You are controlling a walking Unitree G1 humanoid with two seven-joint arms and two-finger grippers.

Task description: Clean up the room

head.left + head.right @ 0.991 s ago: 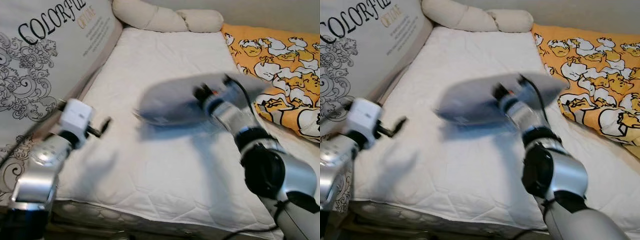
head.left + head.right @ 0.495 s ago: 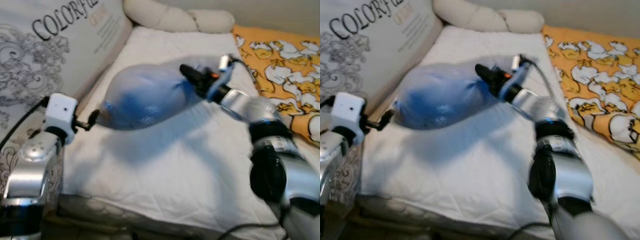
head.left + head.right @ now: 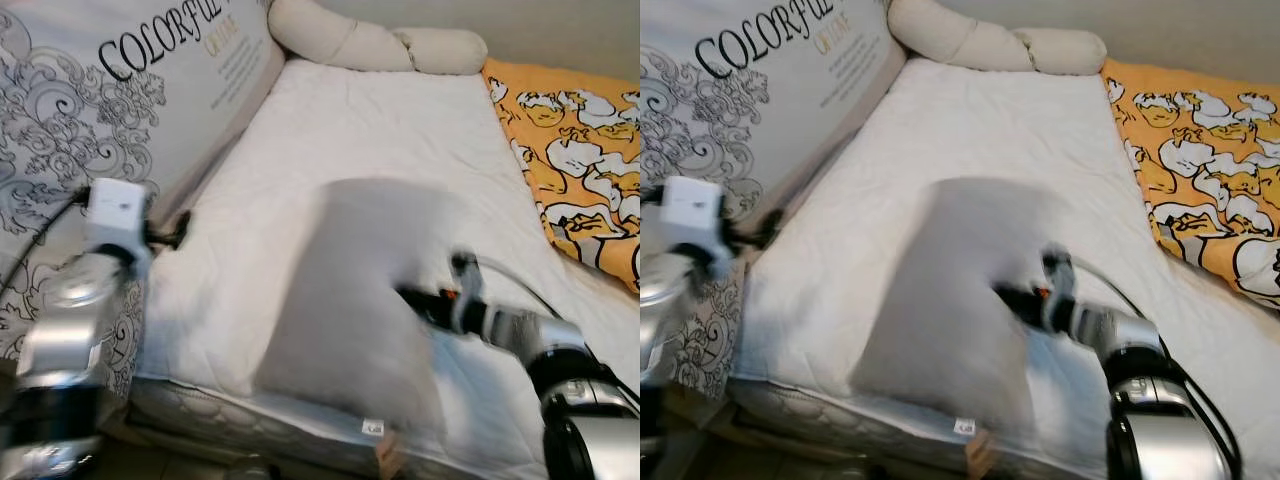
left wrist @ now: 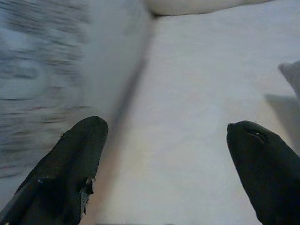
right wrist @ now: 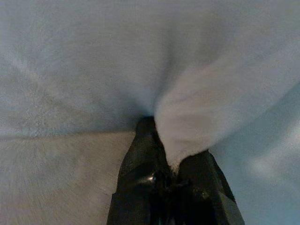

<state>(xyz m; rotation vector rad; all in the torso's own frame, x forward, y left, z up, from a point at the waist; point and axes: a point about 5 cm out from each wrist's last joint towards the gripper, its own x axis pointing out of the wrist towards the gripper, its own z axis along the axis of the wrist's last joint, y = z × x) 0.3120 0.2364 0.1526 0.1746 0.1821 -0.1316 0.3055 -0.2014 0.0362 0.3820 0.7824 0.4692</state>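
A grey pillow [image 3: 350, 300] lies blurred over the near part of the white mattress [image 3: 380, 130], reaching its front edge. My right gripper [image 3: 420, 300] is shut on the pillow's right side; in the right wrist view its fingers [image 5: 145, 164] pinch a fold of the fabric [image 5: 187, 126]. My left gripper [image 4: 173, 164] is open with nothing between its fingers, held at the mattress's left edge beside the patterned panel; its white wrist camera [image 3: 118, 208] shows at the left.
A tall panel [image 3: 90, 120] printed with black swirls and lettering stands along the bed's left side. A cream bolster [image 3: 375, 45] lies at the head. An orange duck-print blanket [image 3: 580, 150] covers the right side.
The right gripper has swung the pillow down from mid-air to the near part of the mattress. The camera view has shifted; the left arm stays by the left edge.
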